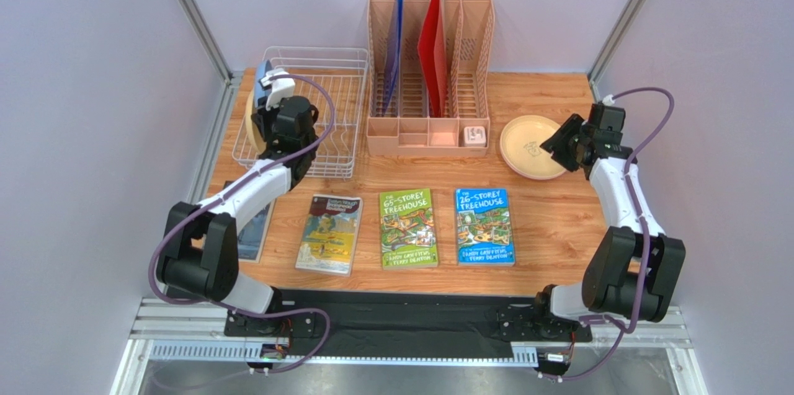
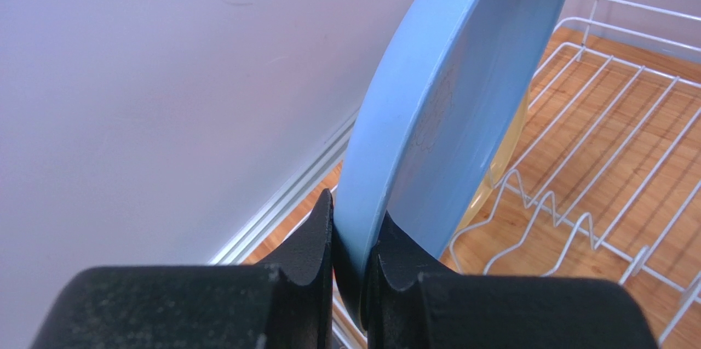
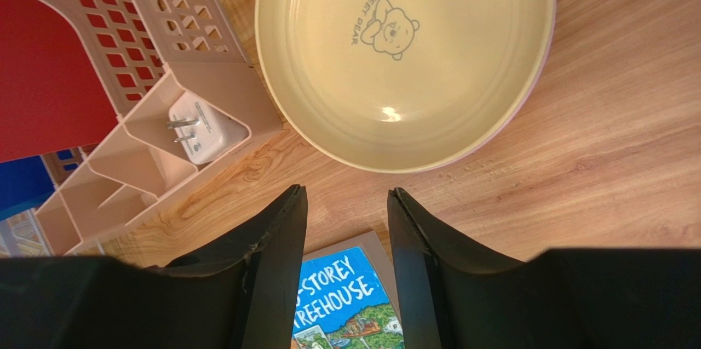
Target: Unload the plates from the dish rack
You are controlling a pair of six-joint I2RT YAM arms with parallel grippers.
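Left gripper point(image 2: 355, 230) pinches blue plate point(image 2: 444, 102) rim at dish rack point(image 1: 343, 107); right gripper point(image 3: 345, 199) parted, empty.

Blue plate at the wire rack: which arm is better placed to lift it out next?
Left. The left claw is shut on the rim of the blue plate at the dish rack; the right claw hangs open by the tan plate on the table, far from the rack.
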